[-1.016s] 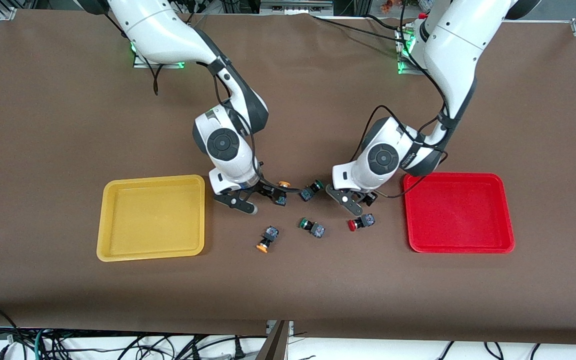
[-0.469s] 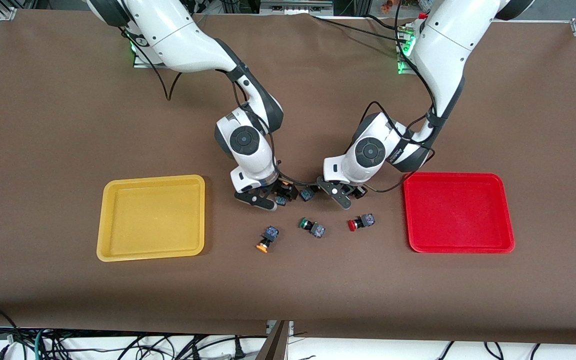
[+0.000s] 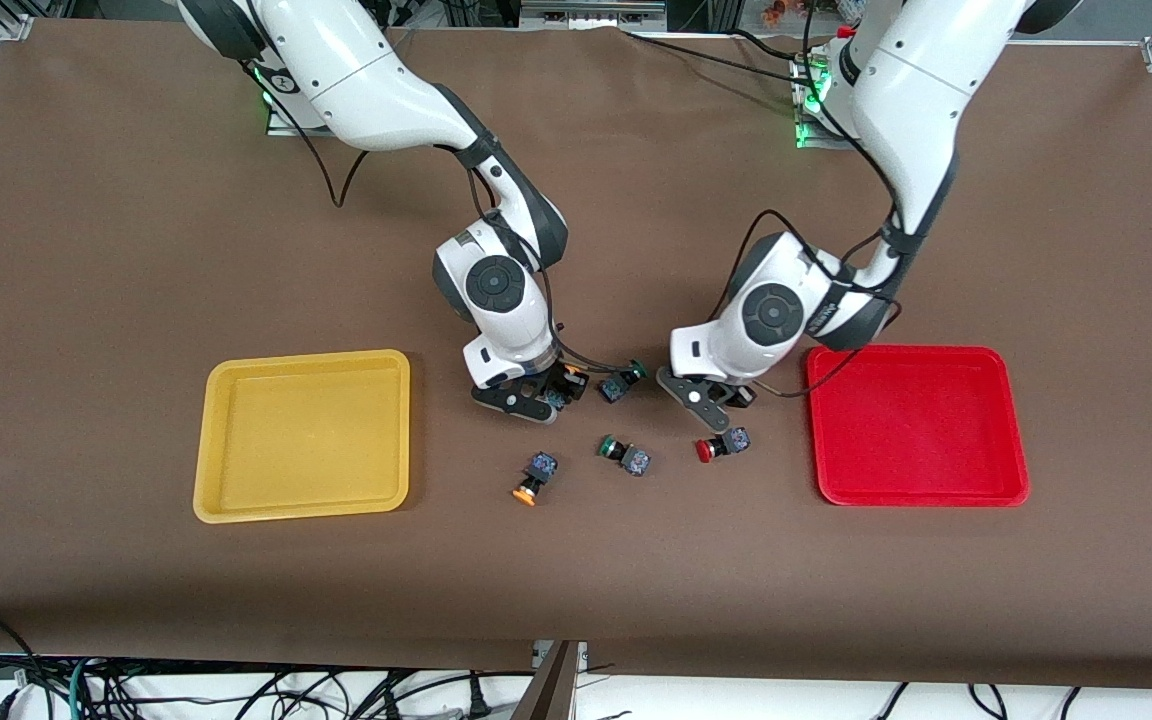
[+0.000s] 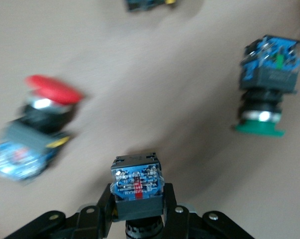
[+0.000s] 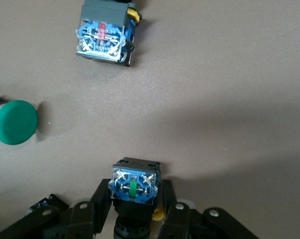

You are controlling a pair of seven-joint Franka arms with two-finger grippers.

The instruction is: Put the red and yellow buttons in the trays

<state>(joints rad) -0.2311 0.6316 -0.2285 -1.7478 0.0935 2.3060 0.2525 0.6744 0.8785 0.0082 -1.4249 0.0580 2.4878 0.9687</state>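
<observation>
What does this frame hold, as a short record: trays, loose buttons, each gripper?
yellow tray: toward the right arm's end, no buttons in it
red tray: toward the left arm's end, no buttons in it
loose on the table, between trays: loose yellow button, loose red button, nearer green button, farther green button
right gripper: closing on yellow button
left gripper: shut on held button, its cap hidden
</observation>
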